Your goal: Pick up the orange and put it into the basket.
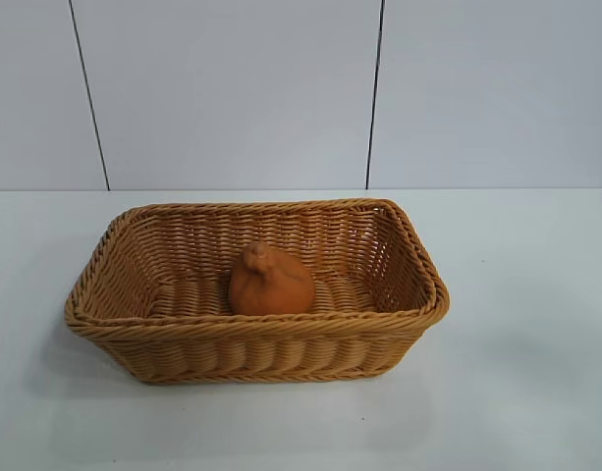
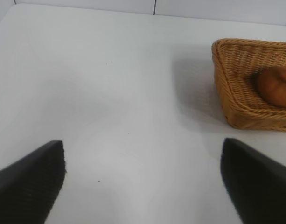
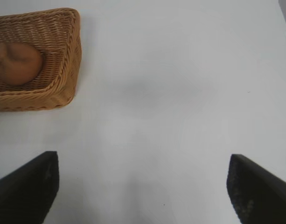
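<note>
One orange (image 1: pixel 271 283) lies inside the basket (image 1: pixel 183 345), mid-worktop (image 1: pixel 536 294). Left gripper (image 2: pixel 143 179) and right gripper (image 3: pixel 143 186): jaws spread wide, empty, over bare worktop, well apart from the basket.

Bright, even, diffuse light throughout, seemingly from overhead; no hard glare anywhere. In exterior view, soft faint shadow under and to the left of the honey-tan woven wicker basket (image 1: pixel 409 294) on the pale matte white tabletop (image 1: pixel 536 392); sharp weave detail, dull orange-brown knobby citrus fruit (image 1: pixel 271 283) crisp, slightly shaded on its lower side. Grey panelled back wall (image 1: pixel 232 88) flat-lit, slight cool cast. In left wrist view, broad blurred shadow beside the basket, fruit soft. Black wedge-shaped fingers of the left gripper (image 2: pixel 143 186) out of focus at their edges. In right wrist view, right gripper (image 3: pixel 143 186) fingers likewise blurred; fruit noticeably smeared, dim grey patch on the table mid-frame.
</note>
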Controlling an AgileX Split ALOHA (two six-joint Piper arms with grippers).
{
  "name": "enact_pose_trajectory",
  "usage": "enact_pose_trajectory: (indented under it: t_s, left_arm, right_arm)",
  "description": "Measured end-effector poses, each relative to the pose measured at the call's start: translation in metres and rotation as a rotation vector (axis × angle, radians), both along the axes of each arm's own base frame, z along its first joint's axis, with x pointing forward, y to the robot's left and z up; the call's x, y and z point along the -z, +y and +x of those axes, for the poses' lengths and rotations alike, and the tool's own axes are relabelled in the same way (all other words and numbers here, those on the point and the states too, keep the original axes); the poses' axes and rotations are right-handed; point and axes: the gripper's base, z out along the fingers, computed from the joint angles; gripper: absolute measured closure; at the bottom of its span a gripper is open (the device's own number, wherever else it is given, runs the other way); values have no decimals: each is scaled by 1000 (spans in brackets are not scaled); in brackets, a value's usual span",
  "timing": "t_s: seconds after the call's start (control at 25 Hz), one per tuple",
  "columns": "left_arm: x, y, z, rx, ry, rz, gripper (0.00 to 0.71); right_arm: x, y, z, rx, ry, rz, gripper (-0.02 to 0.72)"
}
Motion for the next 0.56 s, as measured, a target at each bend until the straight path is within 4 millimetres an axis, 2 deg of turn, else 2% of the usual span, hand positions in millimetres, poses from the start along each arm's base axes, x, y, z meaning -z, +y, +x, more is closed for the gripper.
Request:
enact_pose_trajectory:
  t_s: [0.2,0.56]
  left_arm:
    - [0,0,0,0,0,0,66]
    - [0,0,0,0,0,0,66]
  right_arm:
    - [-1,-1,-23,-3,-145,14,29]
    - [-1,0,-24,-5,-150,18,29]
